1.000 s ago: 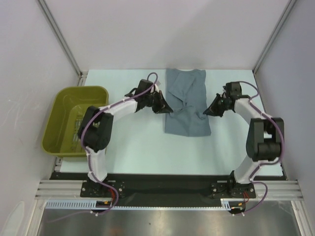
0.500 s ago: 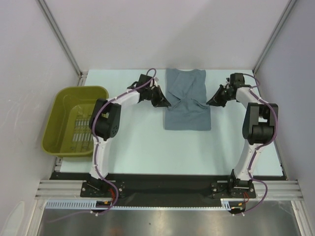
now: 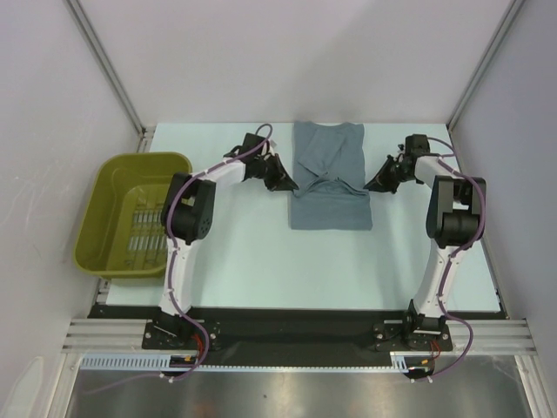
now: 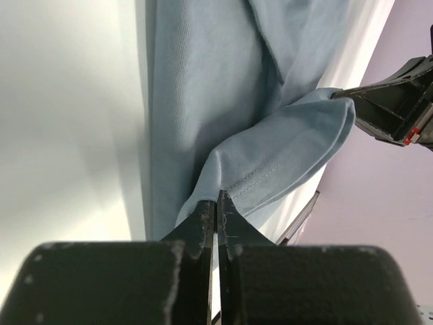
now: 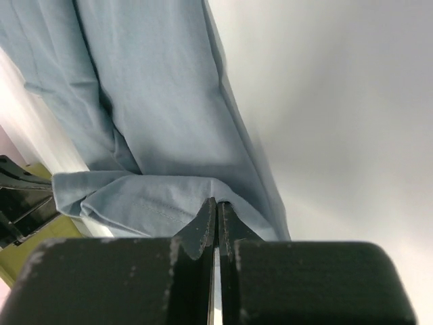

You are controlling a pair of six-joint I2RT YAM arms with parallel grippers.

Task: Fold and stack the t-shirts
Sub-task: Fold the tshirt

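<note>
The pale mint table [image 3: 235, 261] before me carries a slate blue-grey t-shirt [image 3: 329, 209], well to the right of the olive basket [image 3: 91, 218]. The shirt lies partly doubled over itself, its collar toward the far wall. The basket sits at the table's left edge.

both arms out fwd, L fingers [image 4: 203, 227], R fingers [image 5: 203, 229] pinched shut

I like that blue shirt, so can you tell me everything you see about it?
The t-shirt is plain slate blue-grey, soft-looking cloth, no print. It lies on the pale table, collar at the far end. The left gripper and right gripper each pinch one end of its stitched hem, stretched across its middle.
</note>
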